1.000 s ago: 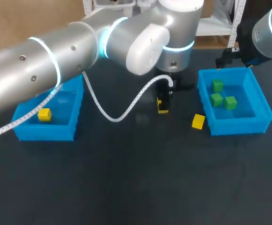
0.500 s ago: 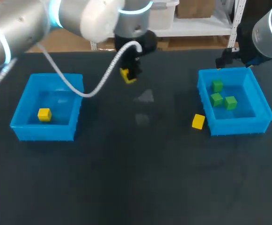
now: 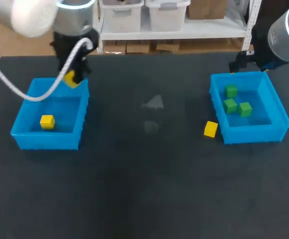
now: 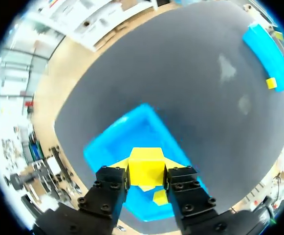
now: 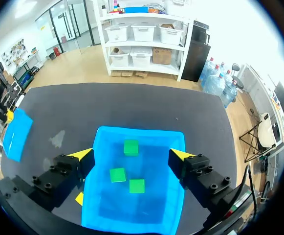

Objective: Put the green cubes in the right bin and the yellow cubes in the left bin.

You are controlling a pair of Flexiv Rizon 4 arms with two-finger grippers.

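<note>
My left gripper (image 3: pixel 71 78) is shut on a yellow cube (image 4: pixel 145 165) and hangs over the far right corner of the left blue bin (image 3: pixel 47 141). A second yellow cube (image 3: pixel 47 121) lies inside that bin, seen below the fingers in the left wrist view (image 4: pixel 160 197). A third yellow cube (image 3: pixel 210 129) sits on the table against the right bin's (image 3: pixel 253 135) left front corner. Three green cubes (image 3: pixel 231 91) (image 3: pixel 229 105) (image 3: pixel 244 109) lie in the right bin. My right gripper (image 5: pixel 132 154) stands open above the right bin (image 5: pixel 141 132), at its far edge.
The black table (image 3: pixel 144 179) stretches between the two bins, with two faint pale smudges (image 3: pixel 153 103) near its middle. The loose yellow cube (image 5: pixel 79 198) lies just outside the right bin's wall, on the side toward the left bin (image 5: pixel 15 133).
My left arm has carried the yellow cube from the middle of the table leftward to above the left bin. The right arm has stayed still.
</note>
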